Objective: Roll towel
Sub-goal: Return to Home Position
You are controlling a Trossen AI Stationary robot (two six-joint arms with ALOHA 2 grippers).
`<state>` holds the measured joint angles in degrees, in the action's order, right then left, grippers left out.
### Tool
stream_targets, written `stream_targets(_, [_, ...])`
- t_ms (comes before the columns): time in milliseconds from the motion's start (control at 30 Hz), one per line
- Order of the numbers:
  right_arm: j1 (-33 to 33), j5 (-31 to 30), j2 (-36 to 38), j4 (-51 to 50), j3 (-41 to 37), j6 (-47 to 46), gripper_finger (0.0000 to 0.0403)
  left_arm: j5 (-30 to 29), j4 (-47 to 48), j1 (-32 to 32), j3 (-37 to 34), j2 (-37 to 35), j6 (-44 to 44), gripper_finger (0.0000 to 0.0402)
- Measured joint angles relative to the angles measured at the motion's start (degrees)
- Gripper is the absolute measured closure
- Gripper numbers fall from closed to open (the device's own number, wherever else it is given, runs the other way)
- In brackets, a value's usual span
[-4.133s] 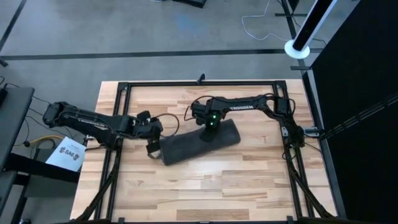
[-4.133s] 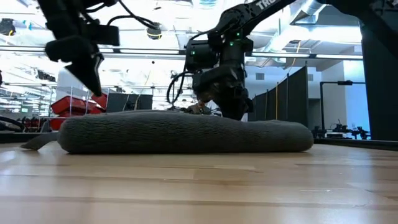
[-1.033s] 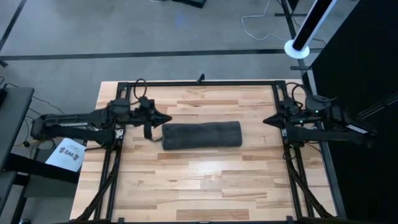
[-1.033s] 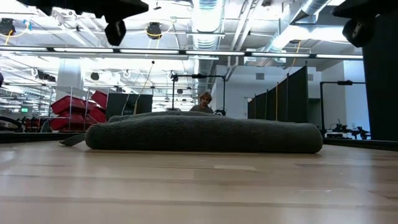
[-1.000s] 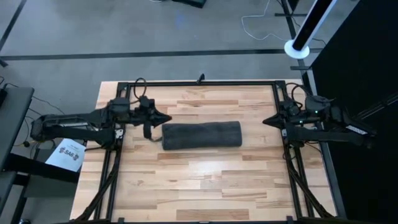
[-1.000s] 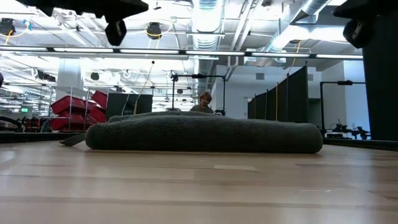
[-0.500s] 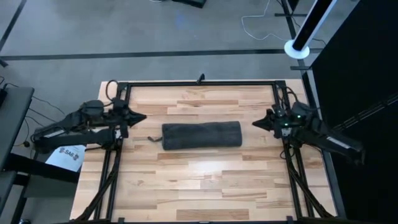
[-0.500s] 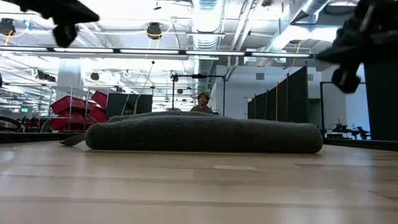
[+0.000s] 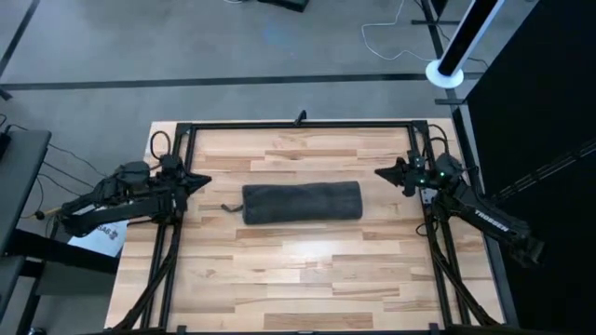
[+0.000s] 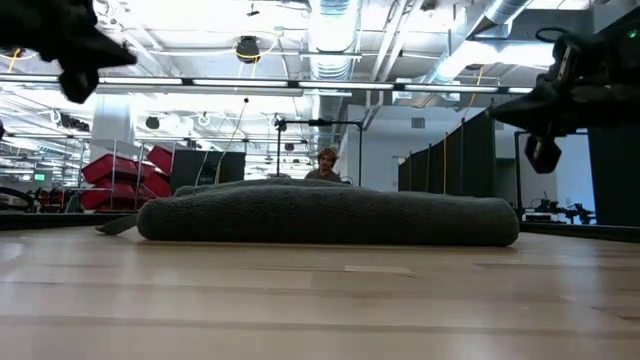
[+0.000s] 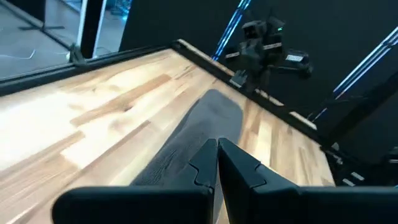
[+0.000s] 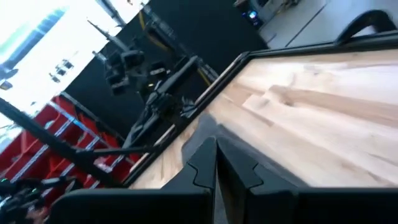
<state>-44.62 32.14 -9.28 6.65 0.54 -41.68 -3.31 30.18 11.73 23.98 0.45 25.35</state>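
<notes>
Shows the towel rolled into a log, lying crosswise at the middle of the table, nothing on or against it. Puts the left gripper near the table's left edge and the right gripper near its right edge, both well apart from the towel, fingers pressed together. Catches a person far behind the towel.

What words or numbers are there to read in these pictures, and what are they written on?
One word here reads clearly.
White lettering on the right arm: "TROSSEN".
Print on the white paper under the left arm: too small and partly covered.
The towel: no writing shows on it.
</notes>
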Motion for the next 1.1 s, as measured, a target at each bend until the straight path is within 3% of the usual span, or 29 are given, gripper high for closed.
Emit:
stream_targets(167, [-1.66,3.63,-0.11,0.09,0.0,0.57,0.0403,-0.34,-14.62,-0.02,-7.86,-0.16,-1.92,0.0402])
stream_targets(400, [-1.58,5.53,-0.02,1.18,0.0,4.28,0.0403,1.27,-30.49,-1.33,-22.54,-0.19,3.85,0.0402])
stream_targets(600, [-1.56,5.52,-0.04,1.23,0.0,14.5,0.0403,-2.17,-31.23,-2.29,-23.18,0.18,-4.06,0.0402])
stream_targets(733, [-1.75,1.82,-0.06,-0.56,0.0,19.69,0.0403,-2.54,-31.24,-2.27,-23.18,0.2,-5.6,0.0402])
stream_targets(1100, [-2.41,-0.66,-0.09,-2.66,0.0,20.76,0.0403,-2.52,-31.2,-2.27,-23.24,0.29,-5.51,0.0402])
